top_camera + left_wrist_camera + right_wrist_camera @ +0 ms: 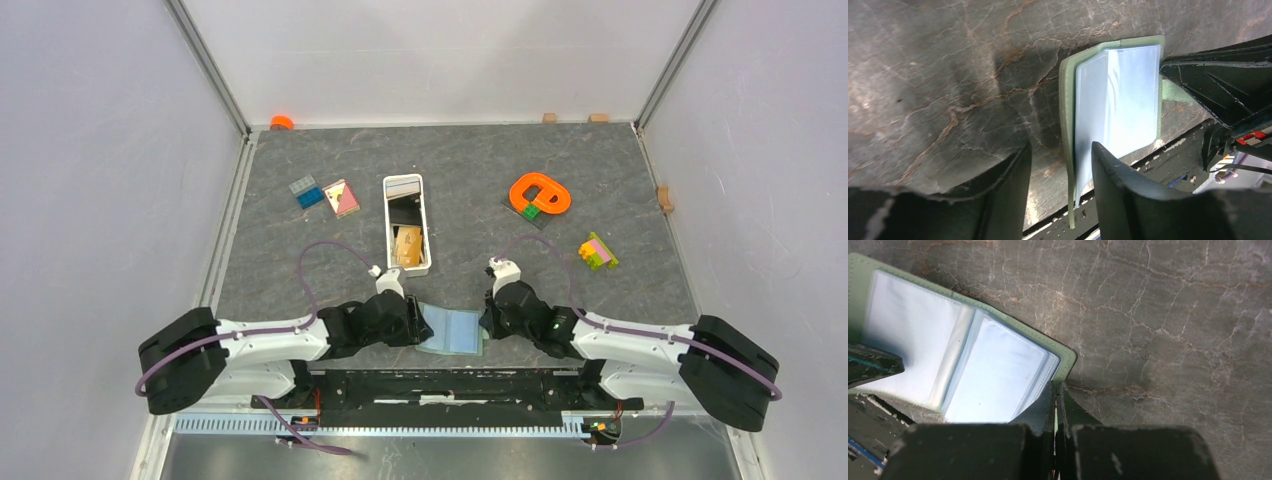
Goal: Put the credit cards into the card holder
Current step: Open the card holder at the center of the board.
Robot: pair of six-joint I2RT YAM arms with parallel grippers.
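Only the top view takes in the white tray [403,185] and the credit cards [407,245] lying in it. One tan card and one black card can be counted; whether there are more I cannot tell. The one card holder [452,330] lies open on the worktop [620,290] just nearer than the tray, at the near edge, between the two pincers.

The right wrist view shows what the top view hides: the right pincer [1055,390] is pressed together on the holder's green cover edge, with the pale blue sleeves spread beside it. In the left wrist view the left pincer [1060,160] stands apart, the holder's other edge lying between its fingers.

The worktop is grey and veined like stone, walled by pale panels [100,150]. Left of the tray lie a blue block piece [306,190] and a pink-and-yellow piece [342,197]. To the tray's right are one orange loop toy [540,193] and one coloured brick cluster [597,251].
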